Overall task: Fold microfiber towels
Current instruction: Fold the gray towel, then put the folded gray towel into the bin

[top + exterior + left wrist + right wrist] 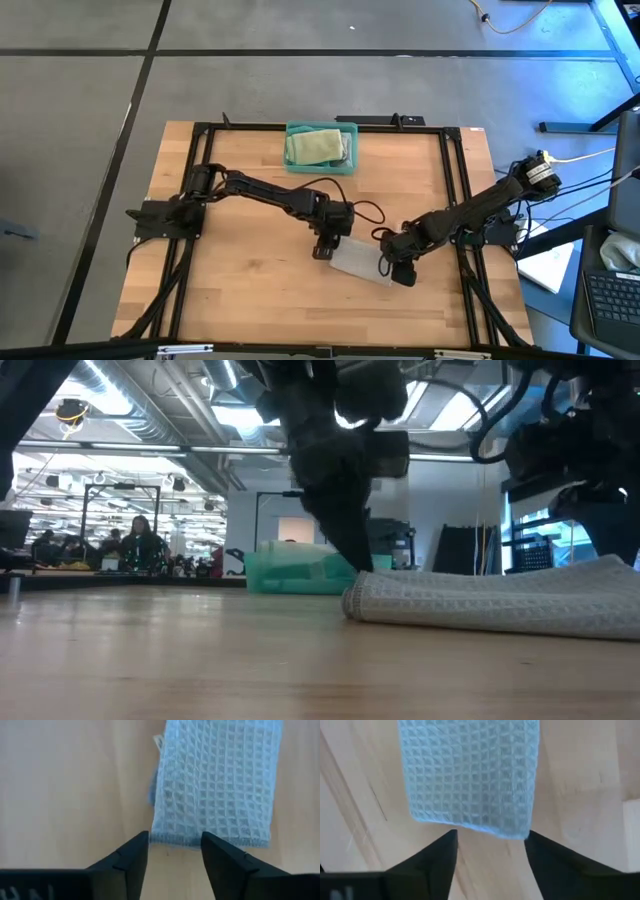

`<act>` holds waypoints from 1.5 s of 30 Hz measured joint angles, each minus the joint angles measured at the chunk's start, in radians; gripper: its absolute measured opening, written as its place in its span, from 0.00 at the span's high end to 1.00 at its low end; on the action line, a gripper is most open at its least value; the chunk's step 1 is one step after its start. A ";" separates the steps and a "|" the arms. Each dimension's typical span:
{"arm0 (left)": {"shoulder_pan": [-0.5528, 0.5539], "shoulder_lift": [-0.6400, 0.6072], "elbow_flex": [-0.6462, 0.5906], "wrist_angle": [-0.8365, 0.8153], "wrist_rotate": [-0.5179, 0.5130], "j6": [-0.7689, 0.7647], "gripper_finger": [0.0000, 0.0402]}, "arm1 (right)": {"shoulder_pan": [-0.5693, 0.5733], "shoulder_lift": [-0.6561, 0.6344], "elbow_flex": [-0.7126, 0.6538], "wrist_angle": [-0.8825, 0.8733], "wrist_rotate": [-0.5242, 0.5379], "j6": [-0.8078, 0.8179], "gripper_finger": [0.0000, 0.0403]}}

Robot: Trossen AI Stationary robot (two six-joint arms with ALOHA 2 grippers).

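A folded light blue-grey waffle-weave microfiber towel lies flat on the wooden table, near its middle, between my two grippers. My left gripper hangs over the towel's left end, open, its fingertips just short of that edge. My right gripper hangs over the towel's right end, also open, with nothing between its fingers. In the low view the towel shows as a low, thick, layered strip. A pale green towel lies in a teal bin.
The teal plastic bin stands at the table's far edge, also visible behind the towel in the low view. Black frame rails run along the table's sides. Bare wood lies to the left and near side of the towel.
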 joint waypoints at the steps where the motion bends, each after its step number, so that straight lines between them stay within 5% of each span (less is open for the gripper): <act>1: 0.000 -0.007 0.000 -0.003 -0.005 -0.007 0.56 | 0.000 -0.003 0.000 -0.011 -0.001 0.006 0.42; 11: -0.001 -0.130 0.000 -0.119 -0.056 -0.101 0.56 | 0.005 -0.130 0.000 0.001 -0.014 0.159 0.42; 20: -0.077 -0.283 0.000 -0.256 -0.158 -0.250 0.56 | -0.005 -0.315 0.000 0.118 0.193 0.320 0.42; 26: -0.151 -0.385 0.000 -0.254 -0.329 -0.455 0.56 | -0.026 -0.302 -0.014 0.079 0.128 0.418 0.42; 33: -0.217 -0.422 0.002 -0.274 -0.438 -0.631 0.56 | -0.025 -0.308 -0.098 0.248 0.054 0.537 0.42; 40: -0.233 -0.428 0.001 -0.286 -0.457 -0.619 0.56 | -0.029 -0.308 -0.101 0.305 0.150 0.565 0.42; 45: -0.199 -0.449 0.001 -0.286 -0.407 -0.498 0.56 | -0.087 -0.308 -0.101 0.290 0.078 0.479 0.42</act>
